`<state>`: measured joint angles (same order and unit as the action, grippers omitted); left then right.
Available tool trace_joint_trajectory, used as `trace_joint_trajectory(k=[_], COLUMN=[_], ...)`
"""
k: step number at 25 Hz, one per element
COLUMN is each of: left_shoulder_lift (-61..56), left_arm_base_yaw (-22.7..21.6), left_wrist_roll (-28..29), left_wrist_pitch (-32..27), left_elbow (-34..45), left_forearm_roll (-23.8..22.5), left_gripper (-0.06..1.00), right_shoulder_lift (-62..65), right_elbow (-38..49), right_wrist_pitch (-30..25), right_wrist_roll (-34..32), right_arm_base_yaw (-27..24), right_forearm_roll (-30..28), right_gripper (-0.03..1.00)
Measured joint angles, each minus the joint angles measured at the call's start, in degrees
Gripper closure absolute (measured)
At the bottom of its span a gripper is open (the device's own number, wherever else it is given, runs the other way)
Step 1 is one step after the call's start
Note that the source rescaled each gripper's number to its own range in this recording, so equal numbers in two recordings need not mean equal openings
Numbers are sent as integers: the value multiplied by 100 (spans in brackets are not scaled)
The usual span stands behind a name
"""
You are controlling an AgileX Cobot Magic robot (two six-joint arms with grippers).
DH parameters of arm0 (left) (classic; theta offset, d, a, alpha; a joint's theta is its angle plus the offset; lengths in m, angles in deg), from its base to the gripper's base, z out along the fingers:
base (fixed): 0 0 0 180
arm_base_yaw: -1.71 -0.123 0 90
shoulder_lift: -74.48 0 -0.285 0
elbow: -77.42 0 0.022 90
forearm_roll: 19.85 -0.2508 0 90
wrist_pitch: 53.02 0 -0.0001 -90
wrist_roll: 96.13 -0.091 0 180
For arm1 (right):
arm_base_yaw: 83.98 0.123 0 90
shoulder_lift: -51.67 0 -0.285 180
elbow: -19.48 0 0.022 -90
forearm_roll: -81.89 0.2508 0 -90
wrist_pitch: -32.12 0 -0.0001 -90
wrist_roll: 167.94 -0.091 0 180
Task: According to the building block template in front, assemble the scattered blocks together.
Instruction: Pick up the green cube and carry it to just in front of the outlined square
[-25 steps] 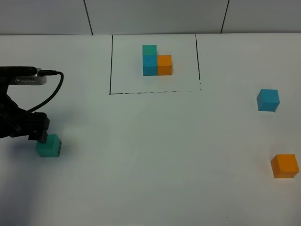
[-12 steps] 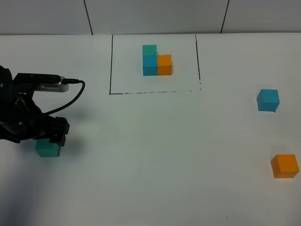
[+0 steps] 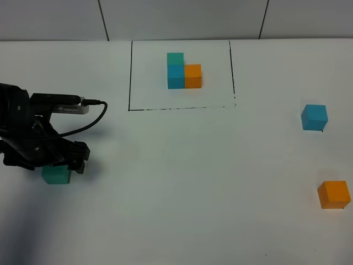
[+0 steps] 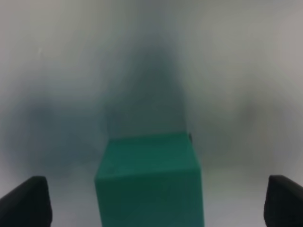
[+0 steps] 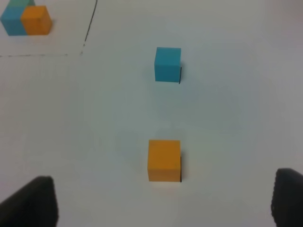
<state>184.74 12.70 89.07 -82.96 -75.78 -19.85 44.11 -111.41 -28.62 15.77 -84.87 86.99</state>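
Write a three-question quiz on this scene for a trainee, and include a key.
1. True or false: the left gripper is open, with the loose teal-green cube centred between its fingers.
2. In the template, which cube touches both others? A teal-green, B blue, C orange.
3. Name the loose cubes that the right wrist view shows.
Key: 1 true; 2 B; 3 the loose blue cube and the loose orange cube.

Orange cube (image 5: 164,160), blue cube (image 5: 167,64) apart; hand (image 5: 158,201) spread wide.
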Motion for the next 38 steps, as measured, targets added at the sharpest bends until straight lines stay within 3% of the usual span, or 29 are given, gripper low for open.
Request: trace_joint_trajectory(k=[5, 9, 13, 17, 22, 27, 38], left_shoulder_lift=[267, 309, 316, 316, 304, 285, 954], left_arm_base_yaw=[0, 0, 0, 0, 0, 98, 1176], left_wrist_roll=[24, 186, 250, 254, 147, -520, -3372], left_wrist_pitch=[121, 221, 255, 255, 250, -27, -1414], left_elbow=[1, 1, 1, 1, -6, -359, -2542], left_forearm_roll=[0, 0, 0, 0, 0, 0, 0], left_gripper=[9, 19, 48, 94, 94, 94, 94], right_shoulder_lift=[0, 0, 0, 0, 0, 0, 0], right_elbow=[0, 0, 0, 0, 0, 0, 0], right_wrist_pitch=[0, 0, 0, 0, 0, 0, 0], right_wrist_roll=[0, 0, 0, 0, 0, 0, -6], right_arm_base_yaw=[0, 0, 0, 0, 0, 0, 0], right_forearm_roll=[0, 0, 0, 0, 0, 0, 0], right_gripper=[15, 16, 17, 18, 19, 19, 20])
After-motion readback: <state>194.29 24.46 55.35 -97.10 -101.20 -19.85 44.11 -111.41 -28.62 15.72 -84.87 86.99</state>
